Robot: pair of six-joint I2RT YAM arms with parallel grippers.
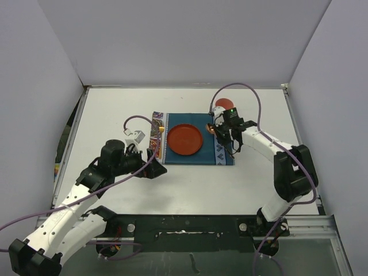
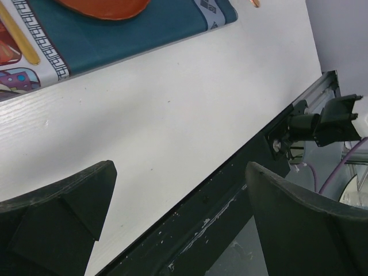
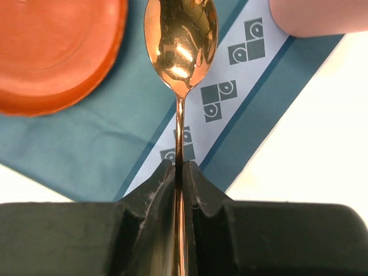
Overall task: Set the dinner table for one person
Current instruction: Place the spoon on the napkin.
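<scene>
Right wrist view: my right pincer [image 3: 181,169] is clamped tight on the thin handle of one copper-coloured spoon [image 3: 180,43]. The bowl points away from the pincer and hangs over the patterned end of the teal placemat [image 3: 98,144]. The orange plate [image 3: 54,52] lies ahead and to the left of this pincer. This grip can be made out from above.

Top view: the right pincer [image 1: 221,133] sits over the placemat's [image 1: 207,152] right end, and one red round item [image 1: 224,104] stands just beyond it. No view shows that item whole.

Left wrist view: my left pincer [image 2: 178,190] stands fully spread and holds nothing, with bare white desk [image 2: 172,109] beneath it. One yellow strip [image 2: 20,37] lies ahead and to the left on the placemat's other patterned end.

Count: one desk [image 1: 190,184], under both pincers; one placemat; one plate [image 1: 184,140]; one spoon [image 1: 211,129]; one red item; two pincers, the left pincer [image 1: 156,167] just short of the placemat's near left corner.
</scene>
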